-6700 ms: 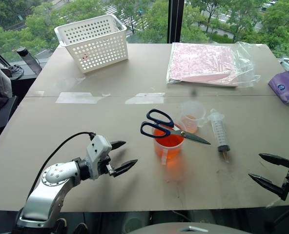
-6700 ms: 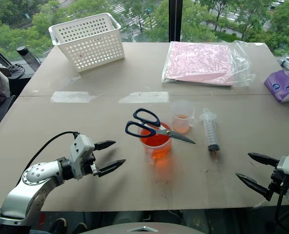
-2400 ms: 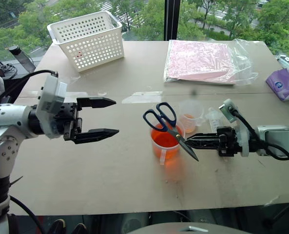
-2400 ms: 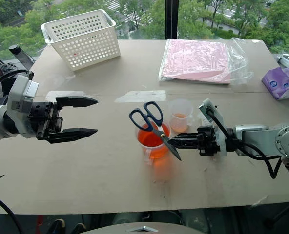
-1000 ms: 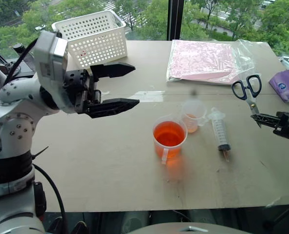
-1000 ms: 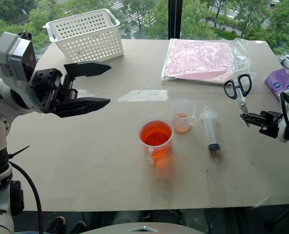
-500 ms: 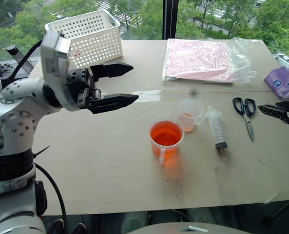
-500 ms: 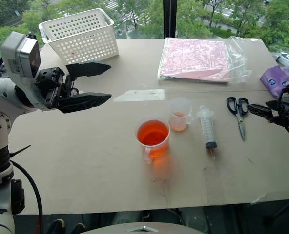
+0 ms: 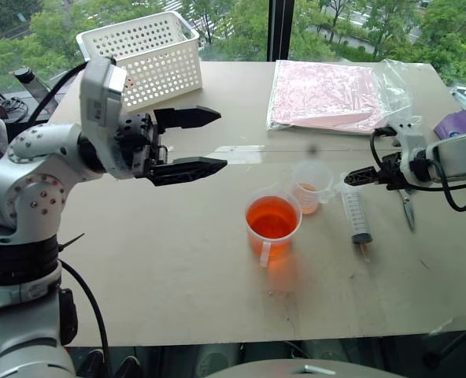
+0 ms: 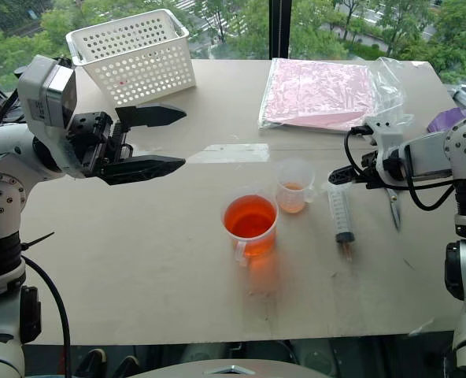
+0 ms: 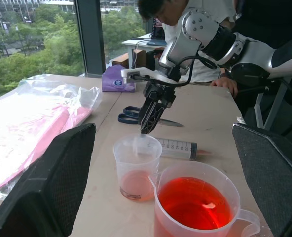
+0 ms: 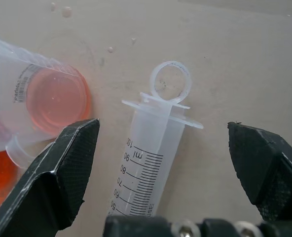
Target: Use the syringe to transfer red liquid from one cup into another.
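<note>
The robot is at the reaching stage: its right gripper (image 10: 337, 178) hangs over the plunger end of the syringe (image 10: 341, 210), fingers spread wide and holding nothing. The syringe lies flat on the table (image 10: 138, 260), untouched, its tip pointing toward six o'clock. It sits just at three o'clock of the small measuring cup (image 10: 293, 187), and the handled beaker (image 10: 250, 225) of red liquid (image 10: 249, 216) stands near, at about seven o'clock of that cup. The scissors (image 10: 393, 206) lie further out at three o'clock of the syringe, out of the way.

The left gripper (image 10: 158, 143) floats well off at ten o'clock of the beaker, jaws apart, empty, pointing across the table.

To my eye nothing has been drawn or transferred yet. The next move calls for the right gripper to drop and close across the barrel just below the flange, squarely enough that the smooth round tube doesn't roll away, and without nudging the small cup beside it.

The right wrist view gives what the head views can't: looking straight down, the barrel (image 12: 145, 163) lies between the two black fingers (image 12: 54, 173), nearer one than the other, with the plunger ring clear of both. The left wrist view shows from the side that the fingertips sit above the syringe, not yet touching it, and a person seated beyond the table.
</note>
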Controlling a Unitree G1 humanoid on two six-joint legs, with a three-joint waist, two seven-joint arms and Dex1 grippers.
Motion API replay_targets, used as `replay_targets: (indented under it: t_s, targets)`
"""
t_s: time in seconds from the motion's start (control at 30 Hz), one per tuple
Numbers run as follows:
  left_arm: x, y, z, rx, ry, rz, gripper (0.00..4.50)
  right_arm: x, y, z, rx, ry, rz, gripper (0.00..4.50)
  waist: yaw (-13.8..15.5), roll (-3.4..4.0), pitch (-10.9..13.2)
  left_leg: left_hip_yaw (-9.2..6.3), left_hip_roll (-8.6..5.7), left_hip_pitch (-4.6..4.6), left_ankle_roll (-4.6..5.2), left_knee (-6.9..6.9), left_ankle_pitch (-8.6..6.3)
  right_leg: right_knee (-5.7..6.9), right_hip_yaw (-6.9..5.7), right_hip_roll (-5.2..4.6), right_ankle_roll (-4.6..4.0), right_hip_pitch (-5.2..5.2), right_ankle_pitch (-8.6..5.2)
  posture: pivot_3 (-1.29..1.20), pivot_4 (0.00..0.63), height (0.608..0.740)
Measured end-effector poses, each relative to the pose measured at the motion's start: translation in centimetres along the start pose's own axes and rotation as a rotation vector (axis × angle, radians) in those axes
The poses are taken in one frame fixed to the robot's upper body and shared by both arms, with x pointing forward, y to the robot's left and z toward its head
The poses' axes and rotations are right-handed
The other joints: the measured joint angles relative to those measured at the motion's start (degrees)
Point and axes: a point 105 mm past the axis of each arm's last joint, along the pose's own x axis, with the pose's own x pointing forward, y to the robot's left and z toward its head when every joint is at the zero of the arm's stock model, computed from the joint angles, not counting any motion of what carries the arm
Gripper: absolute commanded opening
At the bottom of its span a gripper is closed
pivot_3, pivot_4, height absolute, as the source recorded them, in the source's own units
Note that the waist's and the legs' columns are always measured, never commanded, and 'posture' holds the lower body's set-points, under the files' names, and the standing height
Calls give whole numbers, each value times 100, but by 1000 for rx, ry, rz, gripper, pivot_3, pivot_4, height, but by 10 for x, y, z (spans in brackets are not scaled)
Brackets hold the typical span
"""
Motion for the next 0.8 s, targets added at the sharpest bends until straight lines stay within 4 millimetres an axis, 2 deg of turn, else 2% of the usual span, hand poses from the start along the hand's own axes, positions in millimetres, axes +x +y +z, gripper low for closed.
replay_targets:
  t_s: [0.2,0.53,0.73,0.8]
  targets:
    - [-1,-1,-4,-8,7,4,4500,10,-5,-6,23,90,-70,4449,-36,0,0,1,0,1,1,2,0,5,3,1,0,-5,0,0,150,740]
    - [-1,-1,-6,-10,2,16,4500,29,20,-2,16,153,-41,4449,-42,0,0,5,1,1,1,1,0,6,8,2,0,-8,0,0,150,740]
    - [-2,0,-6,-6,0,26,4500,36,19,-5,25,178,-70,4449,-32,-1,-1,5,1,-2,1,2,0,5,6,2,1,-8,1,0,150,740]
    - [-2,0,-7,-7,0,29,4500,37,19,-5,25,177,-75,3921,-35,-3,-2,4,1,0,1,2,0,8,6,2,0,-8,1,0,150,740]
